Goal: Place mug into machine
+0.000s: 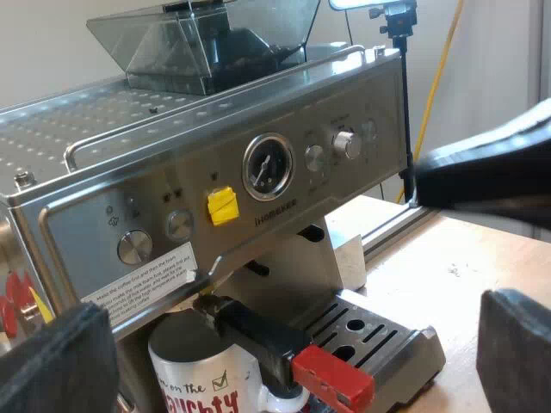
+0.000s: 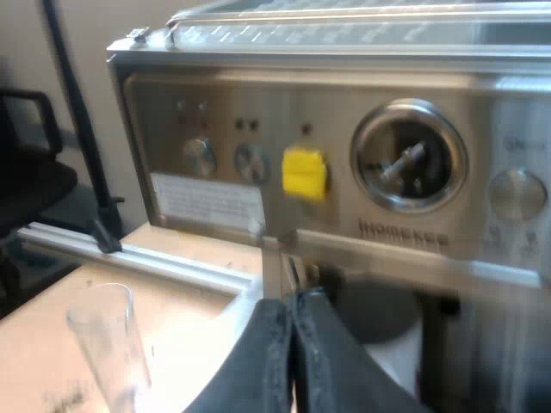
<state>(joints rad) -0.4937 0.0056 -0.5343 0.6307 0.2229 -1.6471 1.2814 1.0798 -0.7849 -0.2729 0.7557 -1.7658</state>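
Observation:
The white mug (image 1: 200, 383) with printed lettering stands on the drip tray (image 1: 392, 340) under the espresso machine's (image 1: 258, 172) brew head. The metal holder is locked in above it, its dark handle ending in red (image 1: 334, 380) and reaching out over the mug. My left gripper (image 1: 288, 344) is open in front of the tray, with its fingers (image 1: 56, 361) wide apart on either side of the mug and handle and touching neither. My right gripper (image 2: 288, 361) is shut with nothing seen between its fingers, and it points at the machine's front (image 2: 301, 172). The mug (image 2: 398, 366) shows white beyond it.
A clear measuring glass (image 2: 108, 344) stands on the wooden table near an aluminium rail (image 2: 146, 258). The bean hopper (image 1: 207, 39) sits on the machine's top. A black tapered part of my right arm (image 1: 491, 172) hangs off the machine's knob end. A black stand pole (image 1: 405, 103) rises behind.

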